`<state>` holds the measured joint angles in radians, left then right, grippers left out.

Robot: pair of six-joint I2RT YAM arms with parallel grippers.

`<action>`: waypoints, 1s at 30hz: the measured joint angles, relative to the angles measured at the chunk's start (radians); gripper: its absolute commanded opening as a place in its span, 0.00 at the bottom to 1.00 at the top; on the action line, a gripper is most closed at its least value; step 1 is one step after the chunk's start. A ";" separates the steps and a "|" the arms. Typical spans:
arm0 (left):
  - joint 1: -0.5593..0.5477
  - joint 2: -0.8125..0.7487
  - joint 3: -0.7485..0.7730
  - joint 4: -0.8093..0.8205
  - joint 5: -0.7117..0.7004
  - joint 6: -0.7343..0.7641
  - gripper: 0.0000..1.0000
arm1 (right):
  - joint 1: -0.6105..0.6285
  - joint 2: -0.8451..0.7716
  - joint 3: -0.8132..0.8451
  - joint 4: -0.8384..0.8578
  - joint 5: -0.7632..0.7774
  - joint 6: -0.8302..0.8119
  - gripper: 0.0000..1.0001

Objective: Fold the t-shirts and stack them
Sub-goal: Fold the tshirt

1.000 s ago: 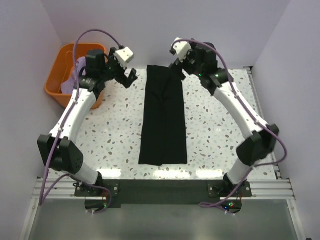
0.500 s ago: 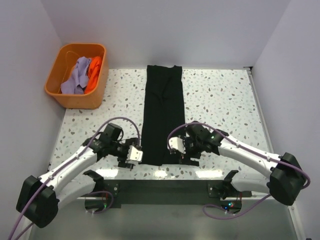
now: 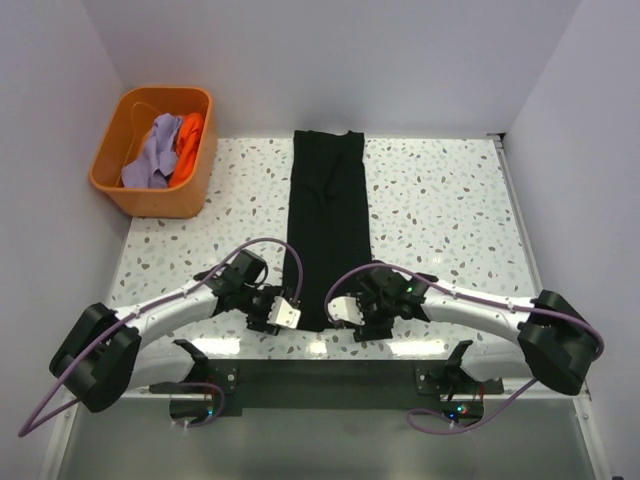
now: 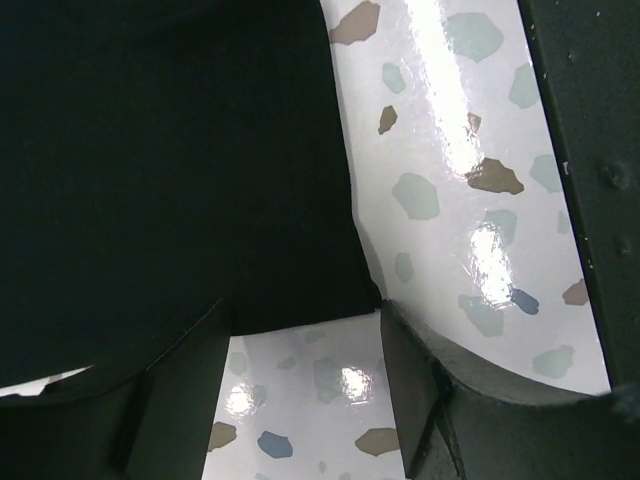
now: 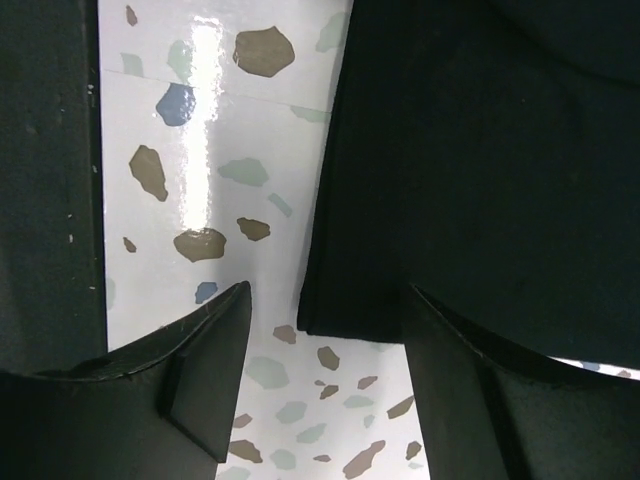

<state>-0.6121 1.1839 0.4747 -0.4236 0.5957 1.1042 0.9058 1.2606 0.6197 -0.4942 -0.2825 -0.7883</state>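
Observation:
The black t-shirt (image 3: pixel 327 220) lies flat on the table as a long narrow strip running from far to near. My left gripper (image 3: pixel 283 314) is low at its near left corner, open. In the left wrist view (image 4: pixel 305 345) the shirt's corner (image 4: pixel 200 180) lies just ahead of the spread fingers (image 4: pixel 425 390). My right gripper (image 3: pixel 358 314) is low at the near right corner, open. In the right wrist view (image 5: pixel 325 340) the corner (image 5: pixel 450 170) reaches between the fingers (image 5: pixel 210 370). Lavender (image 3: pixel 150 158) and orange (image 3: pixel 188 140) shirts lie bunched in the tub.
An orange plastic tub (image 3: pixel 128 197) stands at the far left corner of the speckled table (image 3: pixel 440 220). A black strip and metal rails (image 3: pixel 330 380) run along the near edge behind the grippers. Walls close in the left, back and right sides.
Both arms swung from the shirt's far end down to its near end, then moved inward to the two near corners. The shirt has not moved.

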 measured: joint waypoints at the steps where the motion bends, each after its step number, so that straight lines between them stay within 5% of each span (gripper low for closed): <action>1: -0.003 0.017 0.000 0.010 -0.004 -0.002 0.65 | 0.003 0.010 -0.005 0.011 0.004 -0.002 0.62; 11: -0.006 0.077 0.018 0.069 0.006 -0.001 0.47 | 0.004 0.066 -0.014 0.114 0.018 -0.005 0.45; 14: -0.006 0.107 0.032 0.084 0.006 -0.002 0.35 | 0.004 0.082 -0.012 0.145 0.029 -0.002 0.33; 18: -0.006 0.146 0.057 0.101 0.000 -0.003 0.19 | 0.006 0.109 0.000 0.177 0.045 0.001 0.01; 22: -0.006 0.141 0.063 0.095 -0.003 0.005 0.00 | 0.006 0.114 0.009 0.183 0.063 0.016 0.00; 30: -0.033 -0.032 0.085 -0.109 0.048 0.014 0.00 | 0.108 -0.065 0.015 0.045 0.040 0.117 0.00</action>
<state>-0.6453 1.1519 0.5602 -0.5331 0.6437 1.1183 1.0142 1.1957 0.6350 -0.4492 -0.2428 -0.6708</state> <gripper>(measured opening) 0.050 0.030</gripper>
